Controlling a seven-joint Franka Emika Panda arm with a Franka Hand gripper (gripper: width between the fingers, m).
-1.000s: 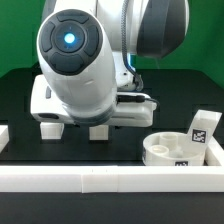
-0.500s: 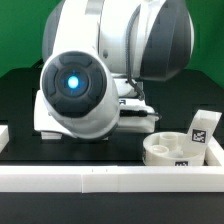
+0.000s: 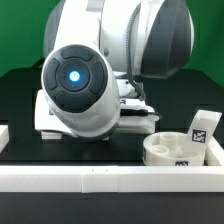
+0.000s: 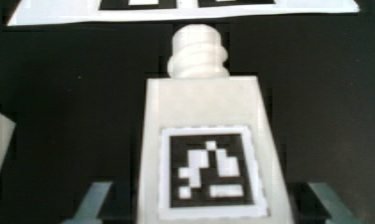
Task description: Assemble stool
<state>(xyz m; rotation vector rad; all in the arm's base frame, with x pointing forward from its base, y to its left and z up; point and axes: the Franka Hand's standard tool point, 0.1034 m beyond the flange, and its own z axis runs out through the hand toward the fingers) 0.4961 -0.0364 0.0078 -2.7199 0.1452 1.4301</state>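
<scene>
The leg (image 4: 205, 130) lay directly between the fingers (image 4: 99, 200) of the gripper (image 4: 207, 200). Its long axis ran straight ahead of the jaws, with the threaded tip at the far end pointing toward the marker board (image 4: 184, 8). The jaws stood close along both flanks of the leg, but whether they pinched it could not be determined; the seat (image 3: 172, 150) sat well apart, toward the exterior view's right, clear of the leg.
</scene>
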